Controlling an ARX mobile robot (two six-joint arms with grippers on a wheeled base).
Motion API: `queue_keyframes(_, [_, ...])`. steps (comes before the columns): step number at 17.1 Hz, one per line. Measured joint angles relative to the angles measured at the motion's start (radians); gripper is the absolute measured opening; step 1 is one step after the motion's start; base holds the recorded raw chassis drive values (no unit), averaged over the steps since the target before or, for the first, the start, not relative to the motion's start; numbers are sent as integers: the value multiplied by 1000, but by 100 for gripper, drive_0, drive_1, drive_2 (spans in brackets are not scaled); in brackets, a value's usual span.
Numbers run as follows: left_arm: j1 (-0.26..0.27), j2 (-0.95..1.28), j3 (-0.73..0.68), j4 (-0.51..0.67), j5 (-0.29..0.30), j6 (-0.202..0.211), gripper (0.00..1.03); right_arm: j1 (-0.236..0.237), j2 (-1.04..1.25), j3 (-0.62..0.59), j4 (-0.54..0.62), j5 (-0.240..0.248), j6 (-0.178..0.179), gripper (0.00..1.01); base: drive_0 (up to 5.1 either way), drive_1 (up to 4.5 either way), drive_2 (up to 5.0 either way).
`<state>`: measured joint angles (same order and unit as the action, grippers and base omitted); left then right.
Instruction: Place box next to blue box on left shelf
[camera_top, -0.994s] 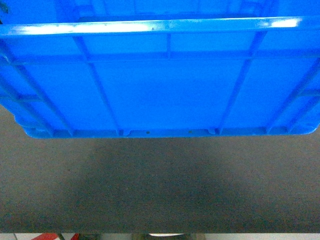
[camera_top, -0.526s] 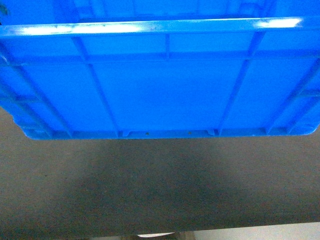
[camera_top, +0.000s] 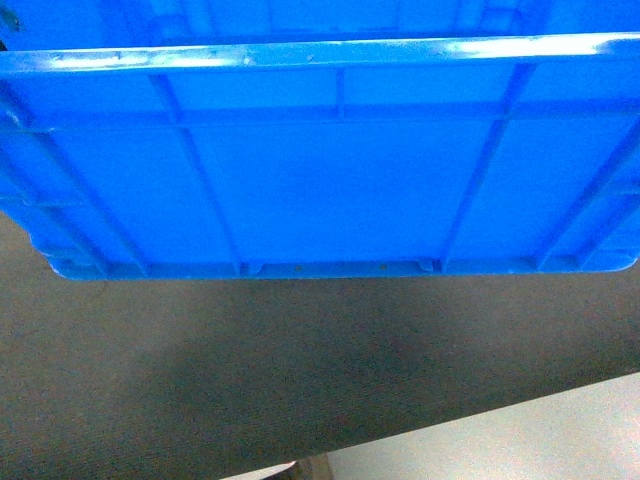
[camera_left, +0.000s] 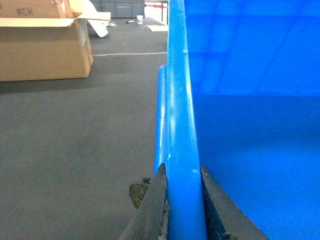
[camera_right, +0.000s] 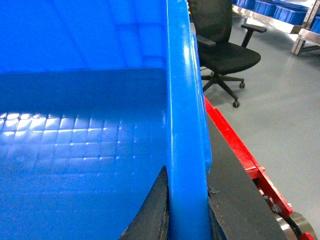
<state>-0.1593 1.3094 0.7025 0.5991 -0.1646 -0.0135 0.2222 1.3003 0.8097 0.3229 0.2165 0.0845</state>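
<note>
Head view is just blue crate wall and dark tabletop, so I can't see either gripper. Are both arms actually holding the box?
Observer: Yes. The left gripper is clamped over the box rim, one finger on each side of the wall.
Operator: And the right side?
Observer: The same: the right gripper pinches the opposite rim.
Operator: Anything inside the box?
Observer: No, both wrist views show a bare blue interior.
Operator: What's around us?
Observer: A cardboard carton stands on the tabletop to the left; a black office chair and a red frame are to the right. A metal rack holding blue boxes shows beyond the chair.
</note>
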Motion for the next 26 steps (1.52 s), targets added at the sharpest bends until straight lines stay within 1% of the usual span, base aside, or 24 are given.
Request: queue_keyframes(26, [0, 0, 0, 0, 0, 0, 10, 0, 0, 0, 0, 1, 0, 9, -161, -161, -161])
